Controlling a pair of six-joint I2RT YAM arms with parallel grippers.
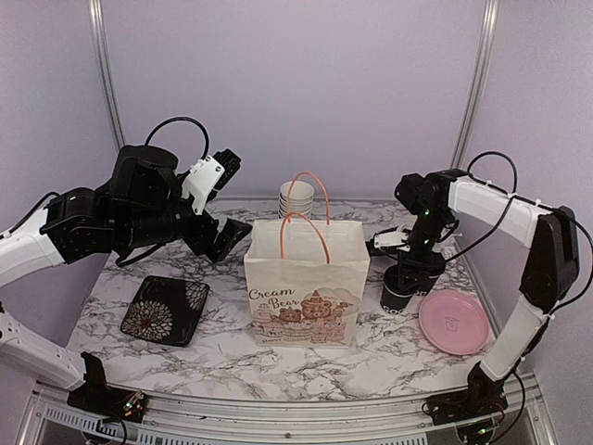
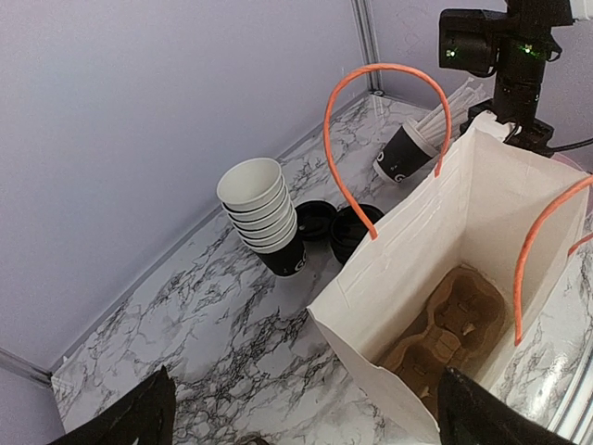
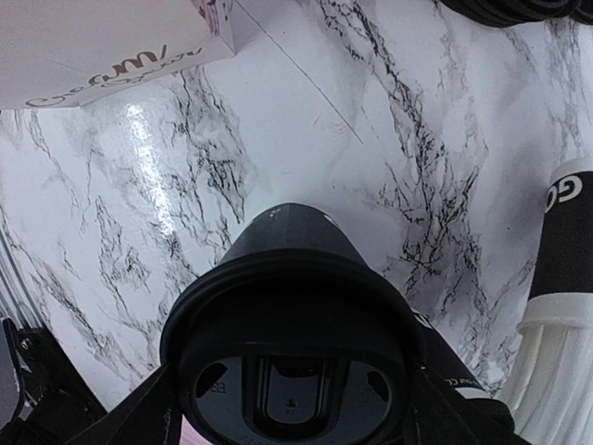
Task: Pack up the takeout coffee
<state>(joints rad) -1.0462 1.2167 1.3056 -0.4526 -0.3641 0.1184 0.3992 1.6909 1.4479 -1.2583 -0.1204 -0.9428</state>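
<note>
Right gripper (image 1: 403,276) straddles takeout coffee (image 3: 287,306), 3 o'clock of bag (image 1: 306,269).
Contact cannot be confirmed; left gripper (image 1: 232,199) wide, empty, clearing bag mouth.

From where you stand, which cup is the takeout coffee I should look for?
Find the white paper bag mid-table. Just right of it, beside the pink plate, stands the takeout coffee: black, lidded, unlike the open cup of straws.

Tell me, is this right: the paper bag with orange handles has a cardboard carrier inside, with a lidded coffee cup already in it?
Not quite: the left wrist view shows the cardboard carrier in the paper bag empty. The lidded coffee cup stands on the marble table, outside the bag.
</note>
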